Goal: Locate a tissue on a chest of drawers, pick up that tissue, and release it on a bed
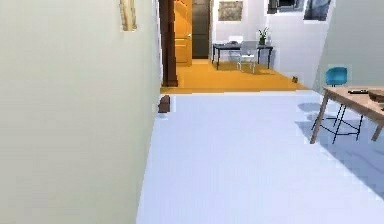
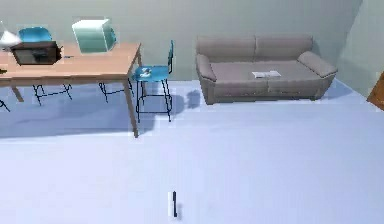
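Forward view, 12 o'clock: wooden door (image 1: 182,32) beside an opening, orange floor (image 1: 230,78) beyond it, dark desk (image 1: 240,46) with a potted plant (image 1: 263,36) near the far wall. 9 o'clock: cream wall (image 1: 70,120), small dark object (image 1: 164,104) at its foot. 3 o'clock: wooden table (image 1: 350,100), teal item (image 1: 336,75) just behind it.

Arm side view, 10 o'clock: wooden table (image 2: 100,62) bearing a dark box (image 2: 35,52) and a pale green box (image 2: 93,35), teal chair (image 2: 155,72) at its end. 1 o'clock: grey sofa (image 2: 225,75), pale flat item (image 2: 265,74) on its seat, too small to name. 6 o'clock: thin dark sliver, judged the gripper (image 2: 173,204), against blue floor; state of its fingers and any load: cannot tell.

Tissue, chest of drawers, bed: unlocated. Bearing and long axis of the tissue from the gripper: not to be told. Judged likeliest through the 12 o'clock opening, ahead of the base, not out on the arm's side. Far room supplied by the forward view; sofa and gripper by the arm side view.
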Robot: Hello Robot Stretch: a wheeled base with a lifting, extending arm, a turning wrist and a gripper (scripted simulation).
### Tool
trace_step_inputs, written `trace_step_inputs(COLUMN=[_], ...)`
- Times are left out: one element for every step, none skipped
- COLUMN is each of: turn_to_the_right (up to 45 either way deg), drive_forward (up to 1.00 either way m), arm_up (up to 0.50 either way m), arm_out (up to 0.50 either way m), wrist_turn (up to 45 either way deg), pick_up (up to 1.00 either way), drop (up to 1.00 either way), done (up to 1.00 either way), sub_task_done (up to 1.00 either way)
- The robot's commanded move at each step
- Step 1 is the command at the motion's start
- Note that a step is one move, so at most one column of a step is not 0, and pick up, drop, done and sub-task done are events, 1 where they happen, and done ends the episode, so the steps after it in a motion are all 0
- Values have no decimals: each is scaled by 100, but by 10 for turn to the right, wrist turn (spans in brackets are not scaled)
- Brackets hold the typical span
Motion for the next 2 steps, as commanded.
trace_step_inputs(turn_to_the_right=[0,0], drive_forward=[100,100], arm_up=[0,0], arm_out=[0,0], wrist_turn=[0,0], pick_up=[0,0], drop=[0,0], done=[0,0], sub_task_done=[0,0])
